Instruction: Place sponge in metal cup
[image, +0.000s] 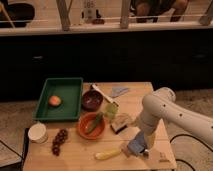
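Gripper (142, 148): low over the 5 o'clock corner of the table (145, 95), at the end of the white arm (157, 107). Its jaws are spread wide. I see no metal cup at it, and I cannot tell whether it has anything between the jaws.
Metal cup (135, 145): not made out for sure; the bluish-grey thing at 5 o'clock is the gripper's own body, with a banana (107, 154) just off its 9 o'clock side.
Sponge (111, 109): my best reading is the yellow-green block near the table's middle, at 11 o'clock from the gripper and well apart from it. It lies flat on the wood, which would suit a grasp from above.
Neighbours: an orange bowl (91, 126) lies at the sponge's 8 o'clock, and a pale block (120, 121) at its 5 o'clock, between sponge and gripper.
Stage, as judged: the sponge looks not yet in the cup, and wide jaws fit an empty gripper.
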